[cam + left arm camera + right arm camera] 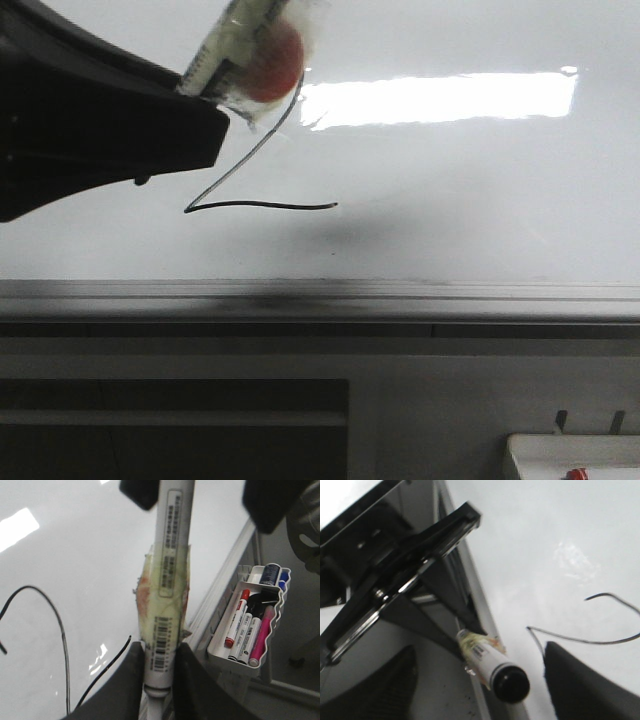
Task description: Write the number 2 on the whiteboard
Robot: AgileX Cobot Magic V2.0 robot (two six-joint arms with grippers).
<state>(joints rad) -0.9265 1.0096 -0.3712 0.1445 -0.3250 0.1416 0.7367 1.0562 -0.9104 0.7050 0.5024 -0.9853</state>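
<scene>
The main risk now is a smear: the marker (167,605) sits clamped between the narrow fingers of the left gripper (160,667), and its taped, bulky middle hangs close over the top of the number 2 (262,165). If the arm swings across the fresh ink instead of pulling straight away from the board, tape or tip could drag through the thin line. A second risk is the pen slipping, since the smooth round barrel is held only around its taped middle.

The digit lies on the left half of the whiteboard (450,200), left of the bright rectangular reflection; its diagonal and flat base stroke show clearly, while the curved top is partly hidden behind the marker in the front view, so I cannot be sure there that it is complete. The left wrist view does show a curved arc.

The board is glossy and white with faint smudges, edged below by a dull grey metal rail (320,300). The pen is a white plastic cylinder with a barcode label, wrapped in wrinkled yellowish tape over something red. A wavy-edged white tray (247,625) at the right holds more markers.

The right gripper (485,680) shows dark fingers set wide apart, the marker lying between them untouched as far as I can tell.
</scene>
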